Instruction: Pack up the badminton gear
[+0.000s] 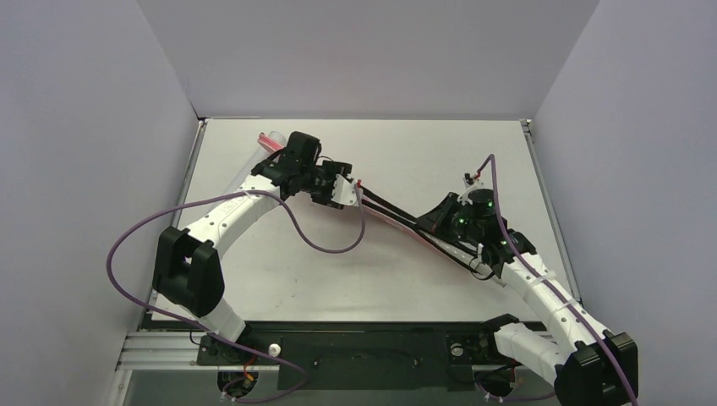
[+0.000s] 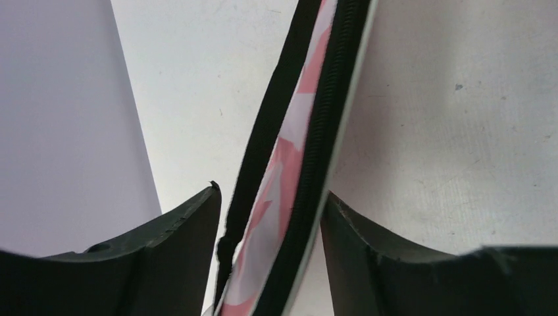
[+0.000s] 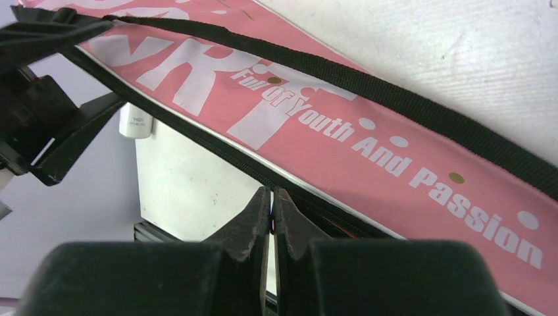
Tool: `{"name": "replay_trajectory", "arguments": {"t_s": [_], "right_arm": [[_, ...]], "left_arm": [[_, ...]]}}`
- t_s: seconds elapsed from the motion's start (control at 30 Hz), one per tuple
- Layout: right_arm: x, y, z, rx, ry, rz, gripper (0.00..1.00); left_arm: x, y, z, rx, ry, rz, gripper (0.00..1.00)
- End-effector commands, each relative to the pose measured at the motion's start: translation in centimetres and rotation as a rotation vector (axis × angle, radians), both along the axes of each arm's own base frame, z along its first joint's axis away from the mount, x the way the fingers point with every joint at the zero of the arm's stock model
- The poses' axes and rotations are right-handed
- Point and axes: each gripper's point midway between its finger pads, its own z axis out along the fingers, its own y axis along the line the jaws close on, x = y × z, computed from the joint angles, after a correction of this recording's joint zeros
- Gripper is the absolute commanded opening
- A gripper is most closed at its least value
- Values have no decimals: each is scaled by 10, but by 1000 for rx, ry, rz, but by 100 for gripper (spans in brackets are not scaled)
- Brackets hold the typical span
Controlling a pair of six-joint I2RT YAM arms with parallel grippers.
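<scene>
The pink "SPORT" cover (image 3: 368, 131) with its black strap (image 3: 421, 108) stands on edge, running across the table between my two grippers (image 1: 397, 222). My left gripper (image 2: 271, 197) straddles the cover (image 2: 289, 151) partway along; its jaws stand apart, with a strip of light on each side. My right gripper (image 3: 272, 192) is shut at the cover's black zipper edge (image 3: 217, 155); whatever is pinched is hidden between the pads. A clear tube beside the cover's far end (image 1: 269, 139) lies behind the left arm. Rackets and shuttlecocks are out of view.
The white table (image 1: 279, 279) is walled on the left, right and back. A purple cable (image 1: 325, 245) loops from the left arm over the table. The black rail (image 1: 355, 347) with the arm bases runs along the near edge.
</scene>
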Motion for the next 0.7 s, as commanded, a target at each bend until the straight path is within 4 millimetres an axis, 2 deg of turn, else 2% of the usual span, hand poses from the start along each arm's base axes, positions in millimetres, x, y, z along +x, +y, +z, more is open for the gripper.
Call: {"name": "replay_trajectory", "arguments": {"t_s": [0.0, 0.2, 0.3, 0.37, 0.5, 0.67], "right_arm": [[2, 0, 24, 17, -57, 5, 0], [2, 0, 36, 35, -69, 3, 0], [1, 2, 41, 51, -73, 2, 0], [0, 2, 44, 60, -78, 3, 0], [0, 4, 52, 77, -91, 3, 0], [-2, 3, 56, 90, -96, 0, 0]], "left_arm": [[5, -9, 35, -74, -71, 12, 76], [-29, -38, 42, -123, 32, -54, 81], [-56, -60, 38, -123, 78, -101, 82], [-67, -72, 35, -133, 87, -111, 83], [-80, -88, 22, -110, 105, -138, 86], [-87, -96, 5, -71, 125, -157, 85]]}}
